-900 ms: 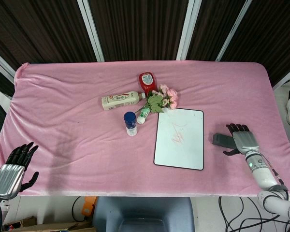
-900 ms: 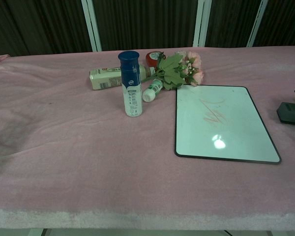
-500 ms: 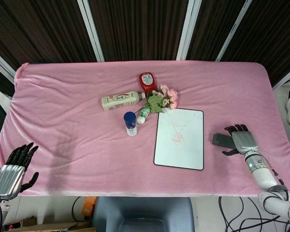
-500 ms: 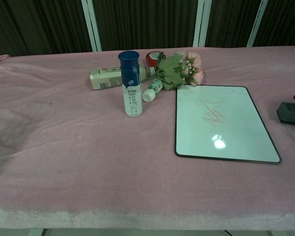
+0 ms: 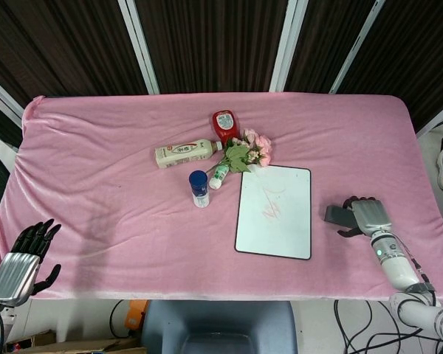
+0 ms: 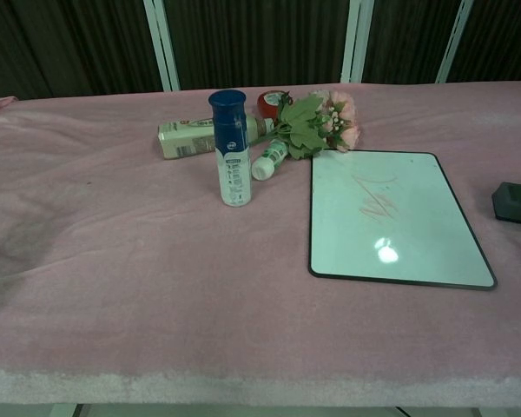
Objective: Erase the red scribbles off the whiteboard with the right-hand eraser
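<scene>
**Head view: right hand closes over eraser beside whiteboard**

Nearest, the left hand (image 5: 15, 271) hangs empty, fingers spread. The right hand (image 5: 368, 217) curls over the dark eraser (image 5: 337, 214), right of the whiteboard (image 5: 275, 212) bearing red scribbles (image 5: 272, 209). Beyond stands a blue-capped bottle (image 5: 199, 189).

Table covering: pink cloth (image 5: 96, 155), wrinkled, spread over the whole tabletop.
Blue-capped bottle (image 6: 230, 148): white body, upright, just left of the other items' cluster front.
Cream bottle (image 5: 183, 153): lying on its side, cap end toward the red-lidded container.
Red-lidded container (image 5: 224, 124): at the back of the cluster, beside the flowers.
Flowers (image 5: 249, 150): pink blooms with green leaves, lying flat.
Small white bottle (image 6: 269, 160): green label, lying tilted beside the leaves.
Backdrop: dark panels with white frames (image 5: 136, 44).
</scene>
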`<act>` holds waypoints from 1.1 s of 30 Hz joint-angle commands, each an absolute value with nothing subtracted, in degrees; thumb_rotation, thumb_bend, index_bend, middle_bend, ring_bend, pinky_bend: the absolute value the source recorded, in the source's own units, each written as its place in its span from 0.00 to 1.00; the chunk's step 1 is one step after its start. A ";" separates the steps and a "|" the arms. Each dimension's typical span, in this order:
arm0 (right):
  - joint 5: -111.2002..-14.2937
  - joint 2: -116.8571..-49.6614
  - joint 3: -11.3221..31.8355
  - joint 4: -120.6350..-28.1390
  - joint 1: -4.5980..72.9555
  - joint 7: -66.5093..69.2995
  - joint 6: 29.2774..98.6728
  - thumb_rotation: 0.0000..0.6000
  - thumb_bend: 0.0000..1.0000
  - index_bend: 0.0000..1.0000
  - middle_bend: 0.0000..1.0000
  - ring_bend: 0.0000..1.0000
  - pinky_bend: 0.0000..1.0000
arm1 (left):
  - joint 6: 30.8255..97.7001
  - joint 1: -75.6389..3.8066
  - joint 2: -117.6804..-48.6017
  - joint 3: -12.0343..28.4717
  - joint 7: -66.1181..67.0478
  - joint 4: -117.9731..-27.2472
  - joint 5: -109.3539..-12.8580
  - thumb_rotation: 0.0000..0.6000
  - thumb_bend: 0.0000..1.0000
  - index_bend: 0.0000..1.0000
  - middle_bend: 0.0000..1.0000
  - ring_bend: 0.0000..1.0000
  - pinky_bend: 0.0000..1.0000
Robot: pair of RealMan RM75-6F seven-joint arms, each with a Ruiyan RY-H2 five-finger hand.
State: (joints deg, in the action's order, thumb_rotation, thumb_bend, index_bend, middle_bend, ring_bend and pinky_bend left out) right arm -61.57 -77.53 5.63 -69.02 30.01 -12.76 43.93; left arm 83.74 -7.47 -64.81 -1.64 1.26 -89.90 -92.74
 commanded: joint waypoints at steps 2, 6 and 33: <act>-61.07 -77.88 5.57 -68.83 30.10 -13.71 44.55 1.00 0.30 0.57 0.45 0.42 0.45 | 83.82 -7.47 -64.73 -1.83 1.00 -89.83 -93.10 1.00 0.39 0.00 0.00 0.00 0.10; -60.81 -78.07 5.59 -68.69 30.09 -14.15 44.88 1.00 0.30 0.62 0.49 0.46 0.50 | 83.74 -7.50 -64.71 -1.88 0.98 -89.82 -93.17 1.00 0.39 0.00 0.00 0.00 0.10; -55.44 -86.85 13.48 -70.61 42.34 -32.55 49.72 1.00 0.43 0.87 0.70 0.70 0.77 | 83.07 -7.71 -64.85 -1.30 2.06 -89.73 -91.80 1.00 0.39 0.00 0.00 0.00 0.10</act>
State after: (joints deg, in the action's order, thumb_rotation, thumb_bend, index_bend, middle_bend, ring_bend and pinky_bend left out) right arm -57.48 -85.14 13.05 -70.19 39.95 -29.27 51.57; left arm 83.16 -7.67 -64.86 -1.36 2.01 -89.72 -91.90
